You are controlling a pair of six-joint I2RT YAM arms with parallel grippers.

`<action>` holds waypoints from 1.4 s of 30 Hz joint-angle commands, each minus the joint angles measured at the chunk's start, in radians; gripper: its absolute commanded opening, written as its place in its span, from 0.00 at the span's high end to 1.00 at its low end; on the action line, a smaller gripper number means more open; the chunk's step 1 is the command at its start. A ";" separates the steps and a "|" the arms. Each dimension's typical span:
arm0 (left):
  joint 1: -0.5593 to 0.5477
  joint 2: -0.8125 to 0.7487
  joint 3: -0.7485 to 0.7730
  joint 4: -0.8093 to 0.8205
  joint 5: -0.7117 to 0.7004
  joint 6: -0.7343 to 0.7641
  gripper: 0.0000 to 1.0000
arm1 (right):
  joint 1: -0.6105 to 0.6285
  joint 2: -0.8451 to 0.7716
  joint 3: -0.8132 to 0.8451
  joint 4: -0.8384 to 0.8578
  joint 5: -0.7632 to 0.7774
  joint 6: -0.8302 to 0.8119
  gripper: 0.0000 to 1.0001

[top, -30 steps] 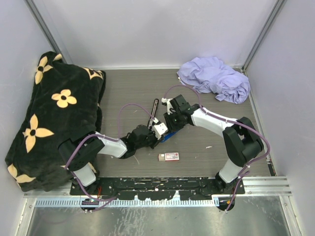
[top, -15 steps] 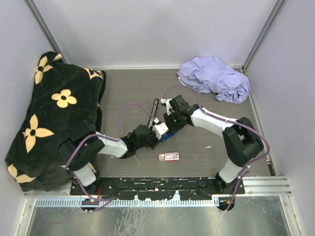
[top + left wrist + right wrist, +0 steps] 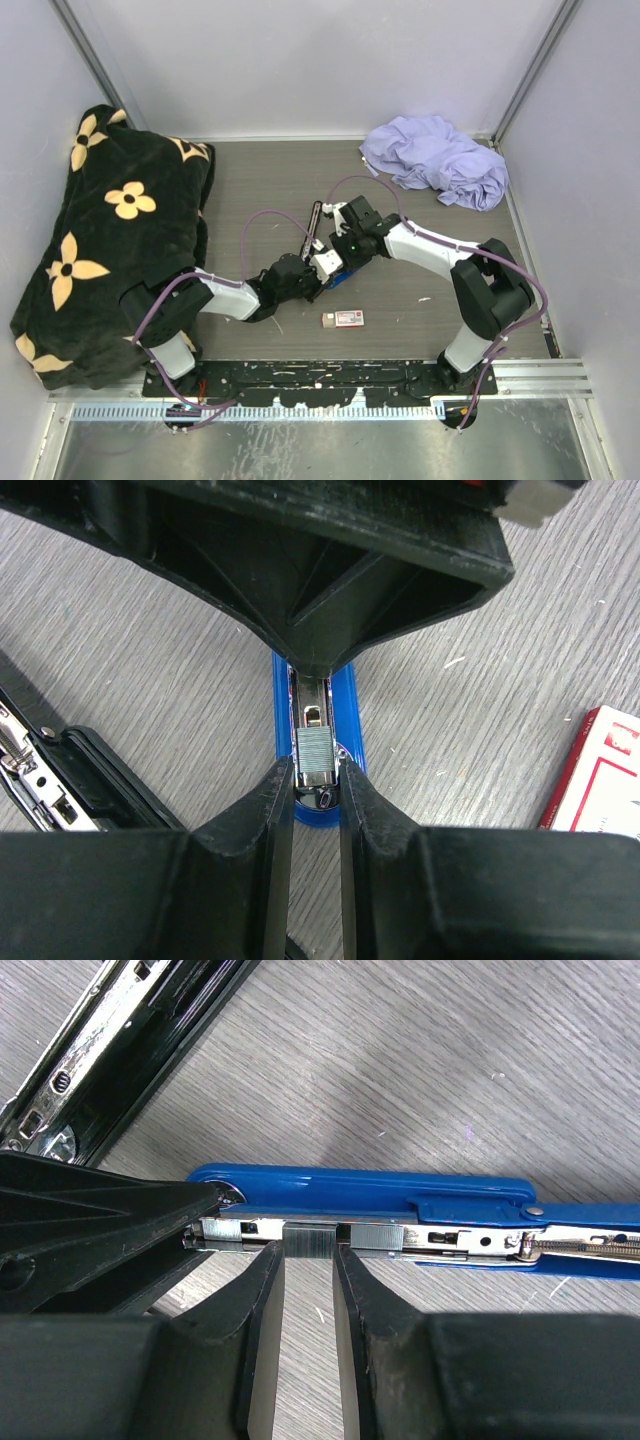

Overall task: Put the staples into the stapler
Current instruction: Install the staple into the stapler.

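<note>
While the blue stapler (image 3: 360,1178) is lying open under both sets of jaws, the left gripper (image 3: 315,770) is pinching the front end of its channel, jaws standing only narrowly apart. The right gripper (image 3: 310,1252), jaws likewise narrow, is clamping the ends of a short staple strip (image 3: 312,1238) sitting in that channel. The black stapler (image 3: 120,1050) is lying opened just beyond the right jaws. The staples box (image 3: 600,770) is resting right of the left jaws, untouched.
</note>
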 commanded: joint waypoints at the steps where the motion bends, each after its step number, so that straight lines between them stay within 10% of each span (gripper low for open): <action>1: -0.012 0.007 0.029 0.010 0.006 0.030 0.82 | 0.011 0.029 0.023 -0.015 0.053 -0.011 0.71; 42: -0.016 0.006 0.032 0.005 0.005 0.024 0.82 | 0.020 -0.076 0.031 0.014 0.070 0.059 0.56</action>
